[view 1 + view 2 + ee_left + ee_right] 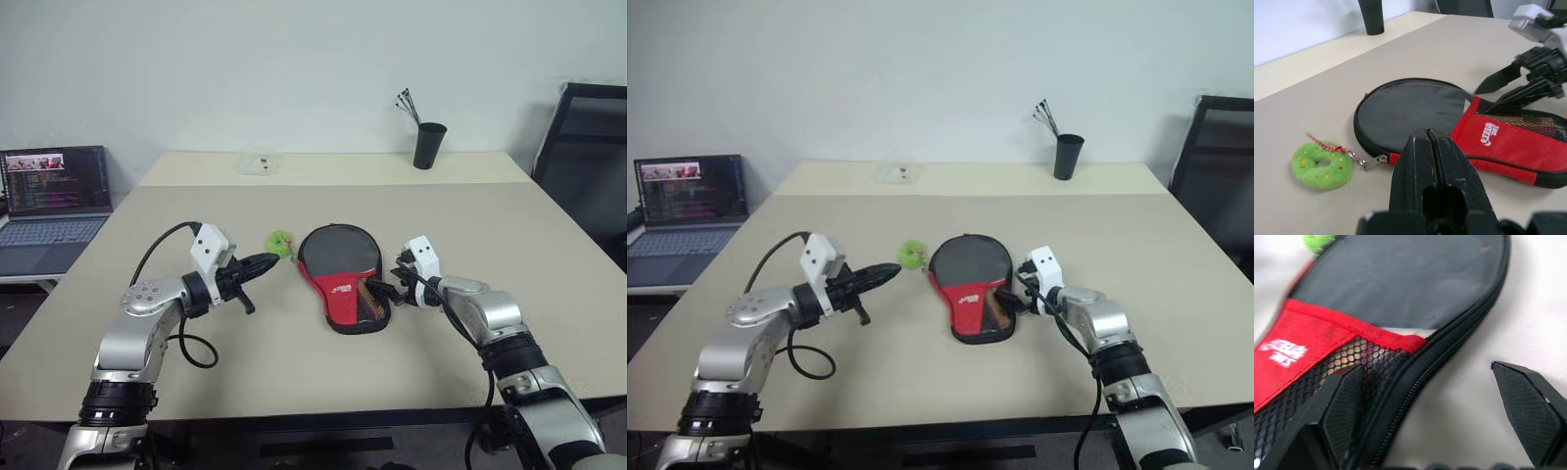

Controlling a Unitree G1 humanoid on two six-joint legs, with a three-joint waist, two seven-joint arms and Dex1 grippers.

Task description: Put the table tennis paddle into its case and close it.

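Two grippers, left gripper closed (empty), right gripper wide beside case

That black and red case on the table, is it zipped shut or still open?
Looks shut: the case lies flat, its zipper puller with the green charm at the seam's end. The far edge is in view.

The right claw stands wide open, one finger lying on the mesh pocket of the case, the other off its zipper edge over the pale desk, a green bit beyond.
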